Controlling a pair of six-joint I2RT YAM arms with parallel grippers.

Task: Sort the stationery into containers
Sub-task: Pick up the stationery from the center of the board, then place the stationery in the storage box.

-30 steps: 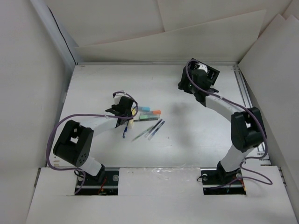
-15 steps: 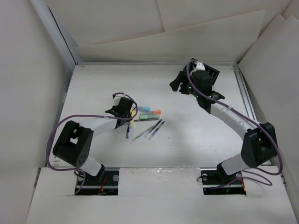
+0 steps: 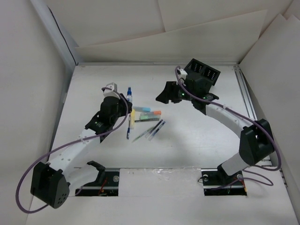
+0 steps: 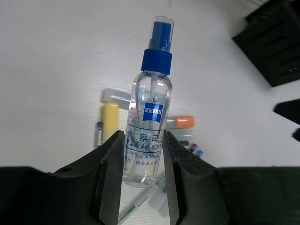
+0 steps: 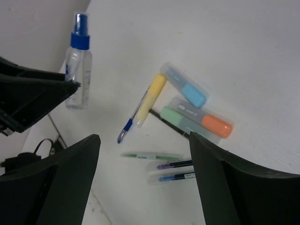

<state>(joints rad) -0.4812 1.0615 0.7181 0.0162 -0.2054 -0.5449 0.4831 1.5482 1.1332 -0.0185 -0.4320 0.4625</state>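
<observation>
White tabletop [image 3: 197,140] below, our left gripper [image 4: 143,140] clamps the spray bottle [image 4: 152,93] low; it could tilt loose short of the organiser [image 3: 202,71]. Our right gripper [image 5: 144,138], near that organiser, gapes wide.

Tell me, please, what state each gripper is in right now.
Left gripper: closed on the spray bottle.
Right gripper: open, holding nothing.

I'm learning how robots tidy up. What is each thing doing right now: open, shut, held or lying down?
spray bottle: held, clear cap on.
left gripper: shut on the spray bottle.
right gripper: open, empty.
yellow highlighter: lying loose.
orange-capped marker: lying loose, capped.
thin green pen: lying loose.
black organiser box: upright, inside too dark to tell.
</observation>
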